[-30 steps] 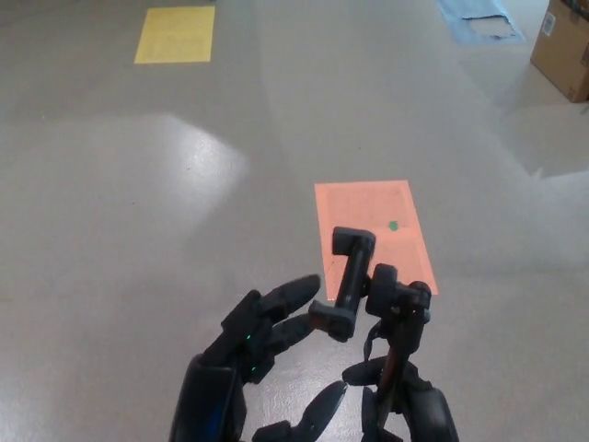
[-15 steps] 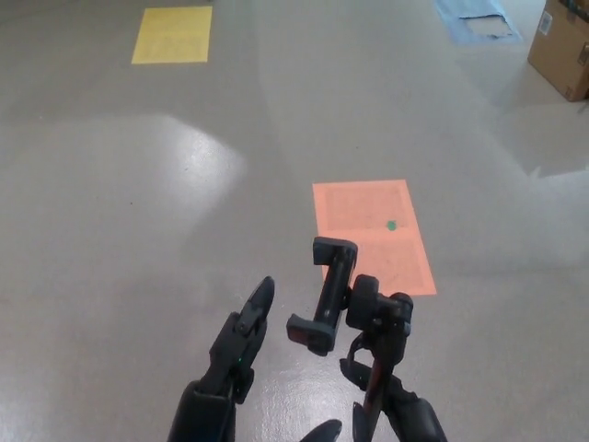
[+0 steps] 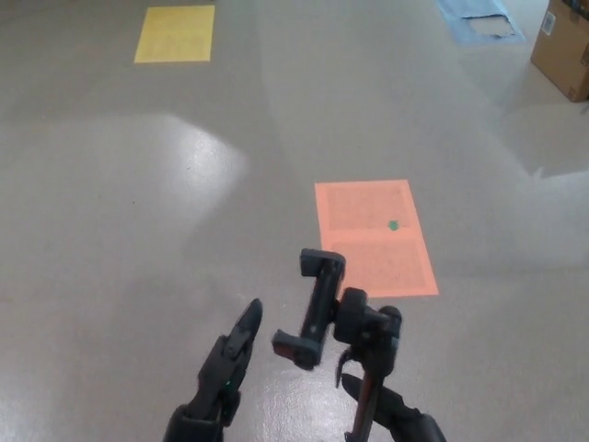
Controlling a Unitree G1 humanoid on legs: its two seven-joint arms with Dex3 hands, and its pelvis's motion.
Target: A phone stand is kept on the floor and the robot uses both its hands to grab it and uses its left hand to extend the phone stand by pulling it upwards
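Robot's right hand releases a phone stand on a grey floor, left hand free beside it

The right hand [image 3: 398,416], at 5 o'clock, has its fingers open beside the pole of the phone stand [image 3: 342,336], whose clamp head tilts toward 11 o'clock; the left hand [image 3: 221,382], at 7 o'clock, grips nothing, fingers extended together, apart from the stand. An orange floor mat [image 3: 373,236] lies beyond, a yellow mat [image 3: 175,33] at 11 o'clock, a cardboard box [image 3: 562,46] at 2 o'clock, its label unreadable.
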